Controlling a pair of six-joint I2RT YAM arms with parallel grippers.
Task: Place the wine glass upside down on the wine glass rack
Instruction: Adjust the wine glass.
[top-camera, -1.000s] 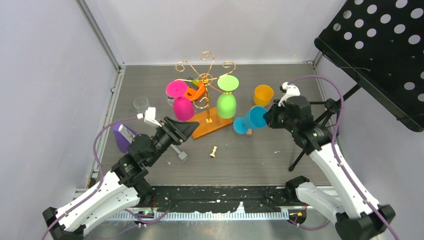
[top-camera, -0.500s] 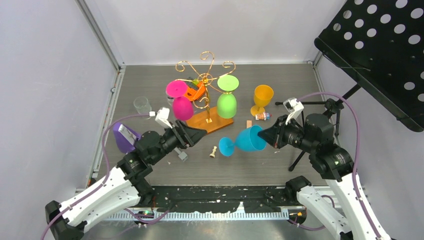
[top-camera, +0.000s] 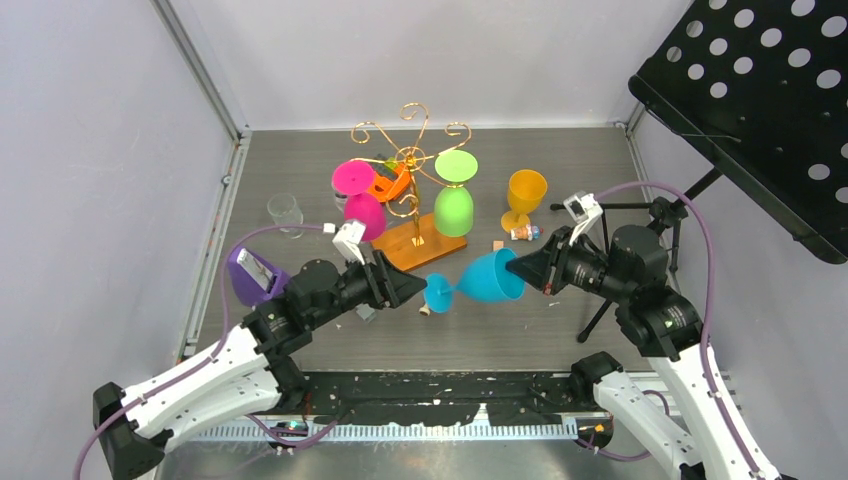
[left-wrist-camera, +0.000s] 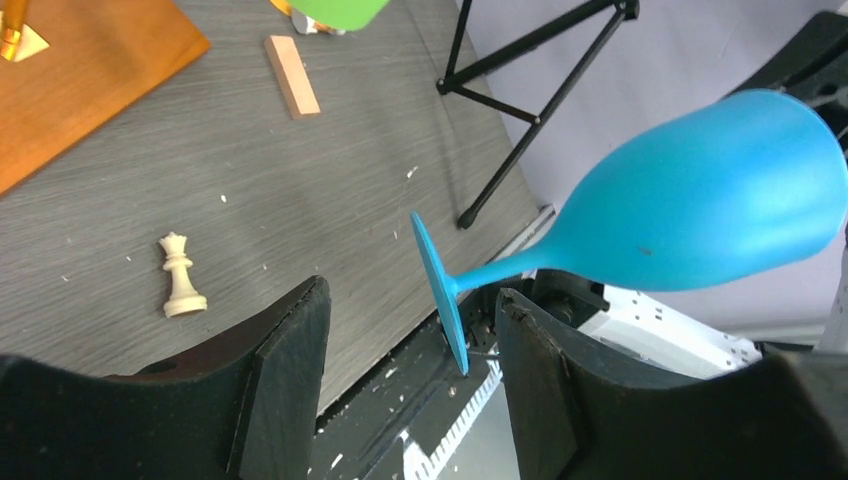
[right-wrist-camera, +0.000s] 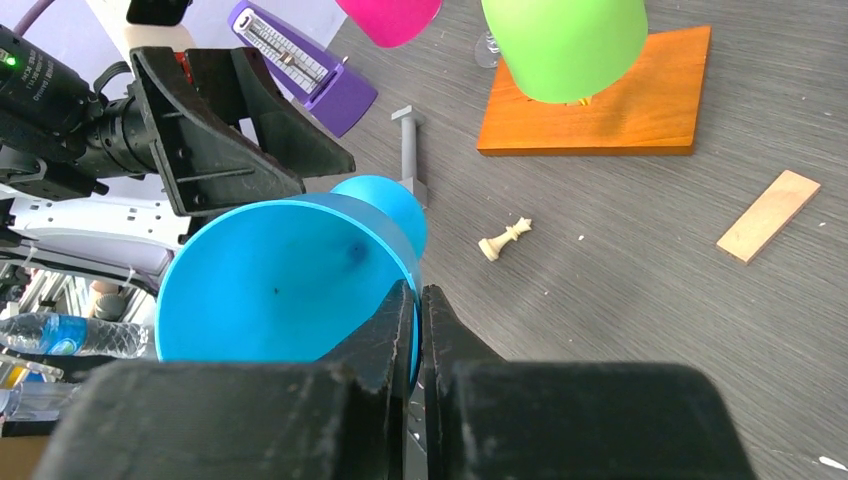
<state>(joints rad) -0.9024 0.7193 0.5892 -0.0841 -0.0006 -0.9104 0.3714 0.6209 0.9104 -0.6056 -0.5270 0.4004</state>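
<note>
My right gripper (top-camera: 522, 268) is shut on the rim of a blue wine glass (top-camera: 480, 279) and holds it sideways above the table, foot toward the left arm. It also shows in the right wrist view (right-wrist-camera: 290, 275), pinched at the rim (right-wrist-camera: 415, 320). My left gripper (top-camera: 412, 291) is open, and the glass's round foot (left-wrist-camera: 440, 295) sits between its fingers (left-wrist-camera: 290, 380) without touching. The wine glass rack (top-camera: 412, 180), gold wire on an orange-brown wooden base (top-camera: 425, 245), stands behind with a pink glass (top-camera: 360, 200) and a green glass (top-camera: 455, 195) hanging upside down.
A yellow glass (top-camera: 525, 195) stands right of the rack. A white chess piece (left-wrist-camera: 180, 275), a small wooden block (left-wrist-camera: 292, 75), a purple metronome (top-camera: 250, 275), a clear cup (top-camera: 284, 211) and a grey tool (right-wrist-camera: 410, 150) lie about. A black tripod (top-camera: 640, 215) stands at the right.
My right gripper carried the blue glass from beside the yellow glass toward the front and left. My left gripper moved right until its open fingers reached the glass's foot.
</note>
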